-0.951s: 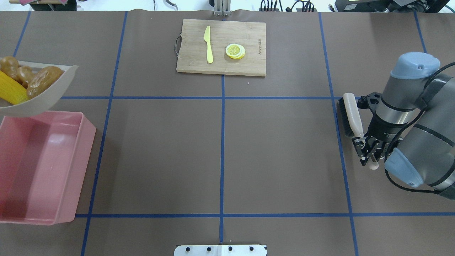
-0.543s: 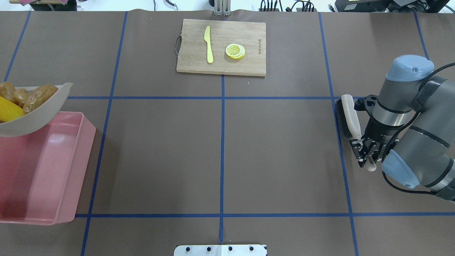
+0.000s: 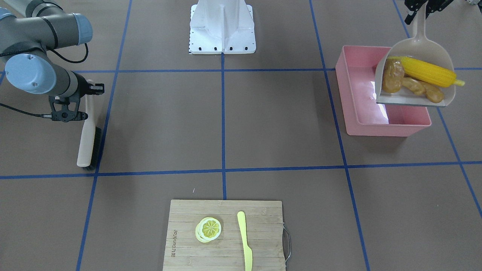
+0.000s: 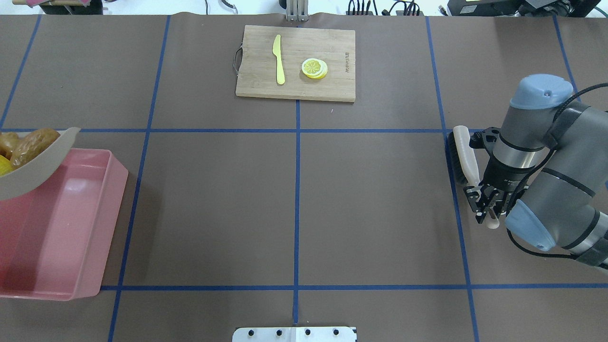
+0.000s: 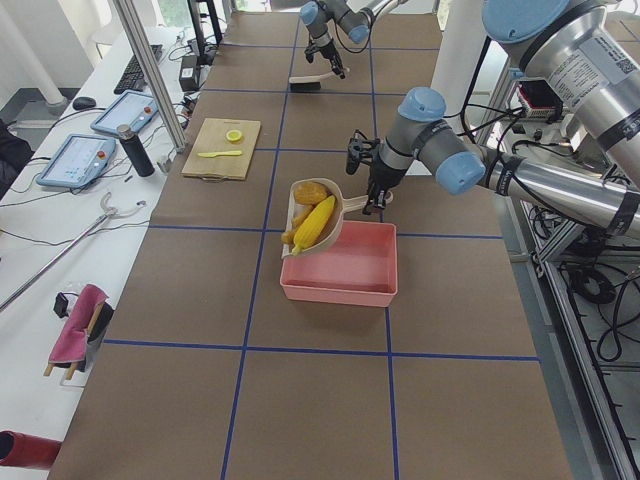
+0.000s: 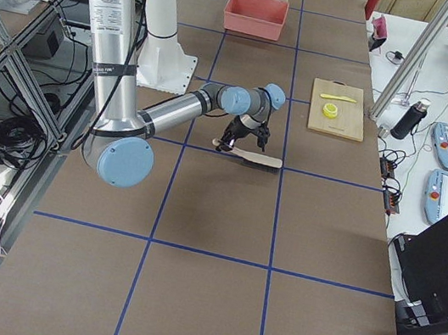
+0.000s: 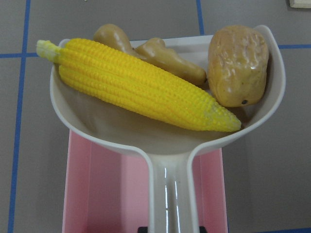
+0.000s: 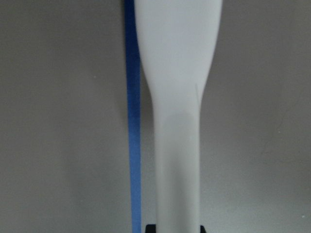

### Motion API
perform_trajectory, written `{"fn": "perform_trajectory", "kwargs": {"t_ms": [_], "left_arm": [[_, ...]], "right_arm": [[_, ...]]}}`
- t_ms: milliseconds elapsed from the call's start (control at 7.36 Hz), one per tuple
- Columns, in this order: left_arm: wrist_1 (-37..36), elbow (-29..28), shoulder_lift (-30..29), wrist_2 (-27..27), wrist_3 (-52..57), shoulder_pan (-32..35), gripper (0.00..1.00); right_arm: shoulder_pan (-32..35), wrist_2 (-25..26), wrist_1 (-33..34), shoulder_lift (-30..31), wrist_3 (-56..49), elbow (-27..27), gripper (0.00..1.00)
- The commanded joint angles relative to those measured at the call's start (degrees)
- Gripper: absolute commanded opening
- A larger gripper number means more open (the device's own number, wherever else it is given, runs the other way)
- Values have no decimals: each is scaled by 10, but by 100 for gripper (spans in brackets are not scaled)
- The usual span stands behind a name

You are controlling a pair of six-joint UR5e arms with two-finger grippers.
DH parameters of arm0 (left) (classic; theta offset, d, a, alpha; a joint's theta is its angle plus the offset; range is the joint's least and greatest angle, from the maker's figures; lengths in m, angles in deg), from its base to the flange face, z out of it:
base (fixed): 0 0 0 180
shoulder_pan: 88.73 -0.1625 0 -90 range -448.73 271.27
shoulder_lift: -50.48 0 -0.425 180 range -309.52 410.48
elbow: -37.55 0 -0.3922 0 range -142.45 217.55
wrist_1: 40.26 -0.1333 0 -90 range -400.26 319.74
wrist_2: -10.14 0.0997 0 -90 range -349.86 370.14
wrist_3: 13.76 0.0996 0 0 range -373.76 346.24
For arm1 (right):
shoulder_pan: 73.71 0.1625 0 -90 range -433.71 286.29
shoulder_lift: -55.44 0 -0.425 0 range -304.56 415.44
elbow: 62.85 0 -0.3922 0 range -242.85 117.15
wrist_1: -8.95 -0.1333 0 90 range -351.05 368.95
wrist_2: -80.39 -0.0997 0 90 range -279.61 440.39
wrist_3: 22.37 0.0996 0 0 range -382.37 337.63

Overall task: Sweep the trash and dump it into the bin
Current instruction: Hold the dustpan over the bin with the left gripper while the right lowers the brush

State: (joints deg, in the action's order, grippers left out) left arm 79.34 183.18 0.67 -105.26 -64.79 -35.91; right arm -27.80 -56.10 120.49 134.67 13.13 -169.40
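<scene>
**Loaded dustpan over the bin, tip not yet made**

Front view: I've got the dustpan (image 3: pixel 414 75) hanging over the bin (image 3: pixel 361 124), its handle running up to the left gripper (image 3: pixel 423 7) at the top edge, which I can only partly see. Mouth edge faces the camera side, over the bin's right half. Corn (image 3: pixel 427 71) lies across the pan, potato (image 3: pixel 392 76) on one side, ginger (image 3: pixel 418 87) below the corn. The right gripper (image 3: pixel 67 113) is far off, clamped on the brush (image 3: pixel 87 139), which runs along the blue line.

Overhead: only the pan's corner (image 4: pixel 38 161) shows at the left edge, overlapping the bin's far end (image 4: pixel 109 190). The bin's long axis runs near to far. Board (image 4: pixel 295 63) with knife (image 4: pixel 279 59) and lemon (image 4: pixel 314 68) sits well away.

Left side view: pan and load (image 5: pixel 312 222) hang at the bin's far rim, above it, not inside.

Left wrist: the handle (image 7: pixel 172 194) runs straight out from me, fingers closed on it at the bottom edge. Corn (image 7: pixel 141 87) lies crosswise to the handle, tip toward the potato (image 7: pixel 238 63). Pink floor shows directly under the handle. My call: the bin is below and behind the pan's mouth, so the tilt must pour within the walls, and the corn may roll out sideways.

Right wrist: the brush handle (image 8: pixel 177 121) fills the frame, held tight.
</scene>
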Motion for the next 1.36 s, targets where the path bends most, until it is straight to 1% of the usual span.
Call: {"fn": "perform_trajectory", "kwargs": {"t_ms": [0,136,407,543,815,1086,1222], "left_arm": [[19,-1,19,-19,-1,7,0],[26,-9,16,-37,-1,17,0],[28,-11,10,-40,-6,20,0],[28,-12,9,-40,-6,20,0],[39,-12,24,-31,-2,18,0],[64,-15,50,9,2,13,0],[68,-15,50,16,2,11,0]], "right_arm": [[1,-1,0,-1,0,-1,46],[1,-1,0,-1,0,-2,46],[1,-1,0,-1,0,-6,48],[8,-2,0,-1,-1,-8,99],[47,-4,-4,-1,-8,-17,100],[114,-1,-5,0,-20,-23,100],[144,7,-7,1,-48,-22,100]]}}
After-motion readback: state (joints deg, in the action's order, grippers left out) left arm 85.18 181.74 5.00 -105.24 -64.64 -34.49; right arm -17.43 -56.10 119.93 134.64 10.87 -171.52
